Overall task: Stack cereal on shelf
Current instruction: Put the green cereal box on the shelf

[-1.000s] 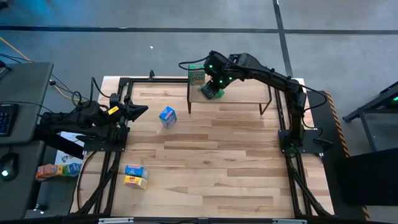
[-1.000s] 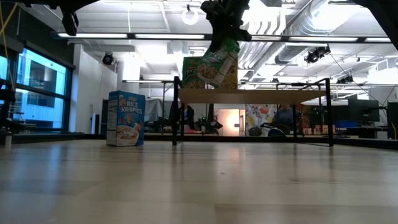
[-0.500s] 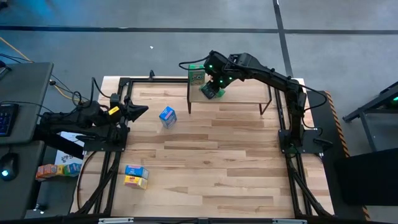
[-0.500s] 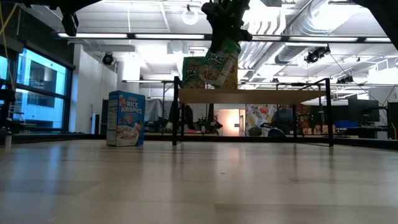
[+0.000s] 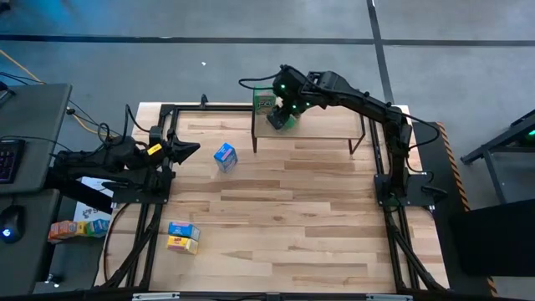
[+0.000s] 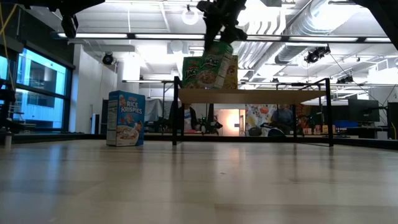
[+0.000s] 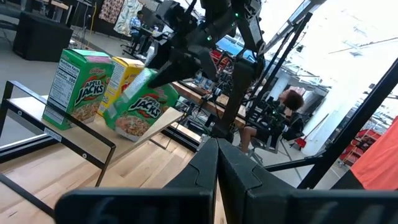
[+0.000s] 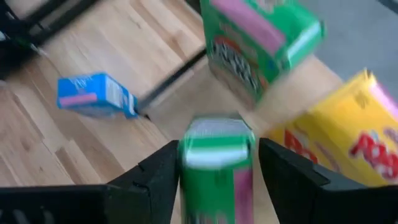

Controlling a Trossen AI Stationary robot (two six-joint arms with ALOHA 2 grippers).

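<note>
On the bench (image 5: 276, 217) a blue box (image 5: 225, 155) waits. Beyond, on the shelf (image 5: 326, 127), the right claw (image 5: 282, 111) spreads around a green box (image 8: 217, 162); lifting crooked could topple it. The left claw (image 5: 189, 149) is clenched.

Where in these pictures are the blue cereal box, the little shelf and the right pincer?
Blue box (image 6: 126, 118): low view, middle of its printed front.
Shelf (image 6: 273, 96): low view, bare front edge of its wooden board.
Right pincer (image 8: 216, 163): right wrist view, between its two dark fingers, over a green box.
</note>
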